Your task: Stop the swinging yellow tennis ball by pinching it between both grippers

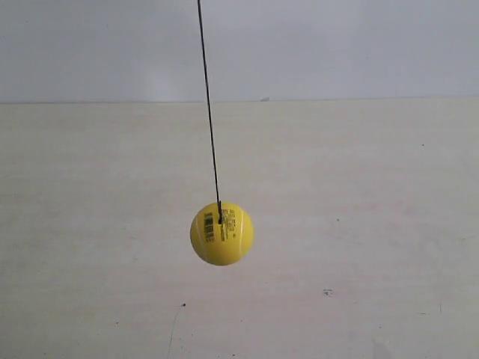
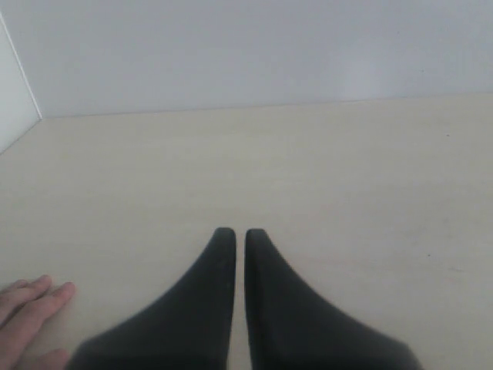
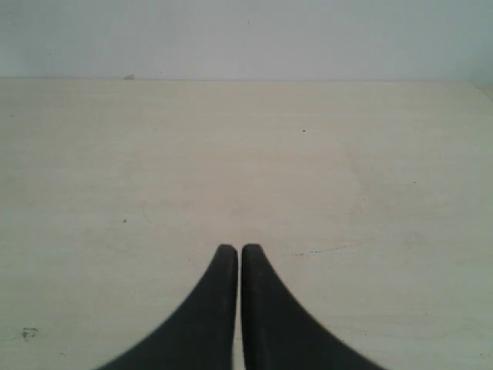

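The yellow tennis ball (image 1: 221, 233) hangs on a thin black string (image 1: 209, 105) above the pale table, with black barcode print on its upper face. Neither gripper shows in the exterior view. In the left wrist view my left gripper (image 2: 240, 233) is shut, its two black wedge fingers nearly touching, with nothing between them. My right gripper (image 3: 240, 248) is likewise shut and empty in the right wrist view. The ball appears in neither wrist view.
A person's hand (image 2: 29, 312) rests on the table beside the left gripper. A white wall (image 1: 337, 45) stands behind the light wooden table (image 1: 359, 224), and a side wall (image 2: 14, 100) meets it at a corner in the left wrist view.
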`<state>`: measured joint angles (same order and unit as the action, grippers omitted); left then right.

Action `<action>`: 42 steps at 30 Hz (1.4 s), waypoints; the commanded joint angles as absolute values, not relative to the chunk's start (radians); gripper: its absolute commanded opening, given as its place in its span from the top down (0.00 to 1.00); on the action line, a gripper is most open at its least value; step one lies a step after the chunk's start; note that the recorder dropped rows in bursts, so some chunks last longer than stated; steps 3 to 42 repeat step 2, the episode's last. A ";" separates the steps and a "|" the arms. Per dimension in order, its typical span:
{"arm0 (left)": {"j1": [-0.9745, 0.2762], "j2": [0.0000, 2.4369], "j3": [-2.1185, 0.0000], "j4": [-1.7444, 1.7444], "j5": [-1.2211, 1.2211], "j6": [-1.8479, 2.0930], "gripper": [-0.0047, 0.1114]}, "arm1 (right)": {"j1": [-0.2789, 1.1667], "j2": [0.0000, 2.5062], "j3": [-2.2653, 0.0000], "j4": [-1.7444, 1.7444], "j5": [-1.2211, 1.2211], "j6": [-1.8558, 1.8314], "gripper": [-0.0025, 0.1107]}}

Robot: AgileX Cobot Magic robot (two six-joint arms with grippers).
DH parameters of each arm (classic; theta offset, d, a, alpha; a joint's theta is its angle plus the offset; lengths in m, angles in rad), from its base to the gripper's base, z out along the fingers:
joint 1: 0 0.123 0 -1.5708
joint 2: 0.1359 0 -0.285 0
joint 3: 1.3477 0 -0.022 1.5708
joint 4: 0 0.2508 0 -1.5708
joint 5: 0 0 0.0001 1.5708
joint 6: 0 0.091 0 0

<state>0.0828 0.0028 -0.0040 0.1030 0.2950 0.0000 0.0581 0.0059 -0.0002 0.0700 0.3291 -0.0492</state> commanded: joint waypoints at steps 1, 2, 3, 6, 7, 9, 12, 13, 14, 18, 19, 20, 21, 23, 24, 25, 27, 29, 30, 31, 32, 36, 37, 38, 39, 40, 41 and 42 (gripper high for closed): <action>0.087 0.000 0.000 0.103 0.296 0.000 0.92 | 0.052 0.000 0.000 0.074 0.323 -0.054 0.98; 0.087 0.000 0.000 0.103 0.296 0.000 0.92 | 0.052 0.000 0.000 0.074 0.323 -0.054 0.98; 0.087 0.000 0.000 0.103 0.296 0.000 0.92 | 0.052 0.000 0.000 0.074 0.323 -0.054 0.98; 0.087 0.000 0.000 0.103 0.296 0.000 0.92 | 0.052 0.000 0.000 0.074 0.323 -0.054 0.98; 0.087 0.000 0.000 0.103 0.296 0.000 0.92 | 0.052 0.000 0.000 0.074 0.323 -0.054 0.98; 0.087 0.000 0.000 0.103 0.296 0.000 0.92 | 0.052 0.000 0.000 0.074 0.323 -0.054 0.98; 0.087 0.000 0.000 0.103 0.296 0.000 0.92 | 0.052 0.000 0.000 0.074 0.323 -0.054 0.98; 0.087 0.000 0.000 0.103 0.296 0.000 0.92 | 0.052 0.000 0.000 0.074 0.323 -0.054 0.98; 0.087 0.000 0.000 0.103 0.296 0.000 0.92 | 0.052 0.000 0.000 0.074 0.323 -0.054 0.98; 0.087 0.000 0.000 0.103 0.296 0.000 0.92 | 0.052 0.000 0.000 0.074 0.323 -0.054 0.98; 0.087 0.000 0.000 0.103 0.296 0.000 0.92 | 0.052 0.000 0.000 0.074 0.323 -0.054 0.98; 0.087 0.000 0.000 0.103 0.296 0.000 0.92 | 0.052 0.000 0.000 0.074 0.323 -0.054 0.98; 0.087 0.000 0.000 0.103 0.296 0.000 0.92 | 0.052 0.000 0.000 0.074 0.323 -0.054 0.98; 0.087 0.000 0.000 0.103 0.296 0.000 0.92 | 0.052 0.000 0.000 0.074 0.323 -0.054 0.98; 0.087 0.000 0.000 0.103 0.296 0.000 0.92 | 0.052 0.000 0.000 0.074 0.323 -0.054 0.98; 0.087 0.000 0.000 0.103 0.296 0.000 0.92 | 0.052 0.000 0.000 0.074 0.323 -0.054 0.98; 0.087 0.000 0.000 0.103 0.296 0.000 0.92 | 0.052 0.000 0.000 0.074 0.323 -0.054 0.98; 0.087 0.000 0.000 0.103 0.296 0.000 0.92 | 0.052 0.000 0.000 0.074 0.323 -0.054 0.98; 0.087 0.000 0.000 0.103 0.296 0.000 0.92 | 0.052 0.000 0.000 0.074 0.323 -0.054 0.98; 0.087 0.000 0.000 0.103 0.296 0.000 0.92 | 0.052 0.000 0.000 0.074 0.323 -0.054 0.98; 0.087 0.000 0.000 0.103 0.296 0.000 0.92 | 0.052 0.000 0.000 0.074 0.323 -0.054 0.98; 0.087 0.000 0.000 0.103 0.296 0.000 0.92 | 0.052 0.000 0.000 0.074 0.323 -0.054 0.98; 0.087 0.000 0.000 0.103 0.296 0.000 0.92 | 0.052 0.000 0.000 0.074 0.323 -0.054 0.98; 0.087 0.000 0.000 0.103 0.296 0.000 0.92 | 0.052 0.000 0.000 0.074 0.323 -0.054 0.98; 0.087 0.000 0.000 0.103 0.296 0.000 0.92 | 0.052 0.000 0.000 0.074 0.323 -0.054 0.98; 0.087 0.000 0.000 0.103 0.296 0.000 0.92 | 0.052 0.000 0.000 0.074 0.323 -0.054 0.98; 0.087 0.000 0.000 0.103 0.296 0.000 0.92 | 0.052 0.000 0.000 0.074 0.323 -0.054 0.98; 0.087 0.000 0.000 0.103 0.296 0.000 0.92 | 0.052 0.000 0.000 0.074 0.323 -0.054 0.98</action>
